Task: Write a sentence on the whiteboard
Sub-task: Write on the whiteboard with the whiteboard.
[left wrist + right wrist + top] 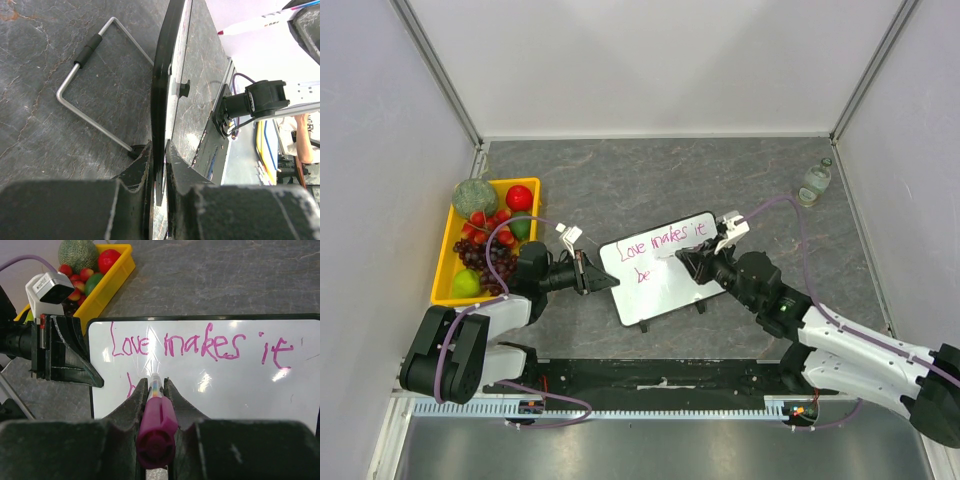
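The whiteboard [665, 275] stands tilted on its feet at the table's middle. The sentence [665, 243] in pink reads "Love makes it" with "be" begun on a second line; it also shows in the right wrist view [200, 345]. My left gripper [588, 273] is shut on the whiteboard's left edge [162, 100]. My right gripper [692, 260] is shut on a pink marker [156, 420], its tip just off the board below "Love". The marker's tip shows past the fingers [131, 410].
A yellow tray [447, 255] of fruit sits at the left. A small clear bottle [814, 182] stands at the back right. The board's wire stand [90, 95] rests on the grey table behind it. Grey walls enclose the table.
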